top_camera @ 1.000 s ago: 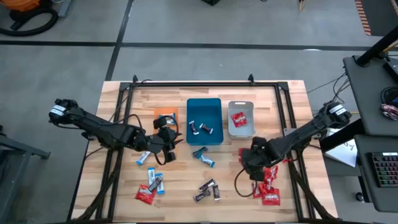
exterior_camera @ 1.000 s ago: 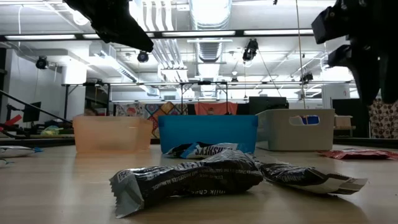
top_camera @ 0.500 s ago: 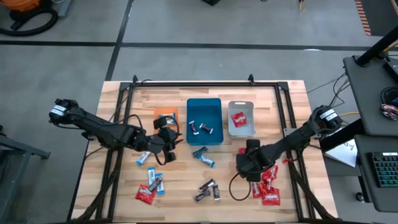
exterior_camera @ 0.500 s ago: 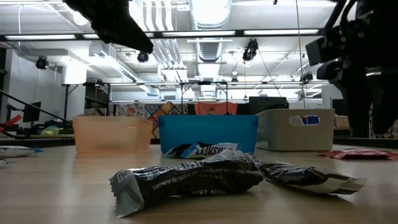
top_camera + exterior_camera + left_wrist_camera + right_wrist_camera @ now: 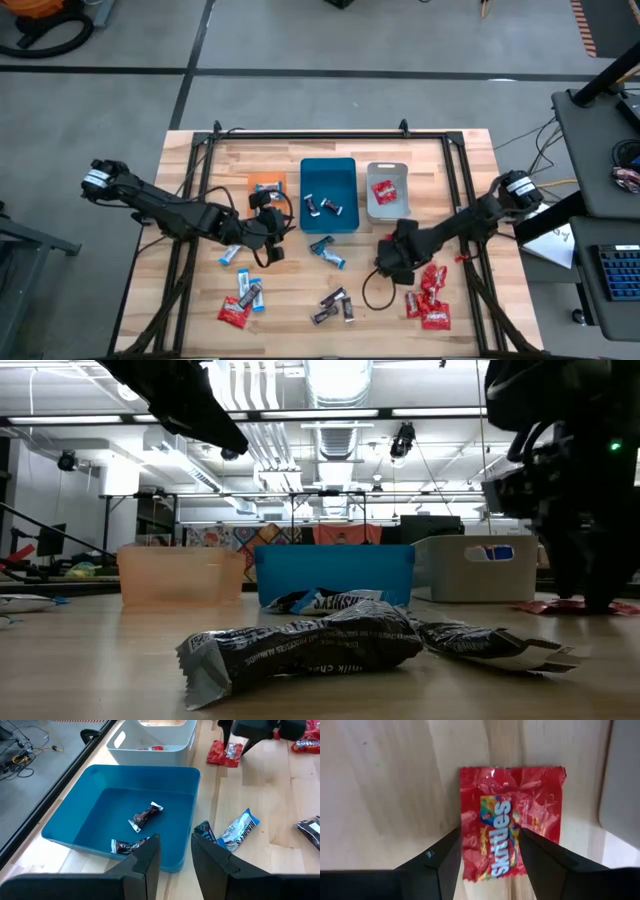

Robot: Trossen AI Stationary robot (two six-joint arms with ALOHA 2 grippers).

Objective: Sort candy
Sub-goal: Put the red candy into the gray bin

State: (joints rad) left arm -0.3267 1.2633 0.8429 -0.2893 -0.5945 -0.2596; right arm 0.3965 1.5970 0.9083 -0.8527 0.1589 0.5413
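Observation:
My right gripper (image 5: 487,865) is open, low over the table in front of the grey tray (image 5: 387,190). Its fingers point down over a red candy packet (image 5: 510,827) lying flat on the wood. My left gripper (image 5: 175,850) is open by a narrow gap and empty. It hovers at the near rim of the teal tray (image 5: 120,815), which holds two dark candies (image 5: 145,815). A blue-and-white candy (image 5: 235,830) lies beside it. Red candy (image 5: 383,192) lies in the grey tray. My right gripper comes at the red candy packet from above, one finger (image 5: 440,862) at an edge (image 5: 465,835), the other over its face. The packet lies flat on the table. I cannot tell whether the fingertips touch it.
The orange tray (image 5: 266,183) stands left of the teal one. Loose candies lie on the near half of the table: a red cluster (image 5: 428,300) at right, dark ones (image 5: 334,305) in the middle, red and blue-and-white ones (image 5: 240,300) at left, and one blue-and-white (image 5: 231,255).
My right gripper has moved toward the table's left and come down to just over the red packet in front of the grey tray. The candies have not moved.

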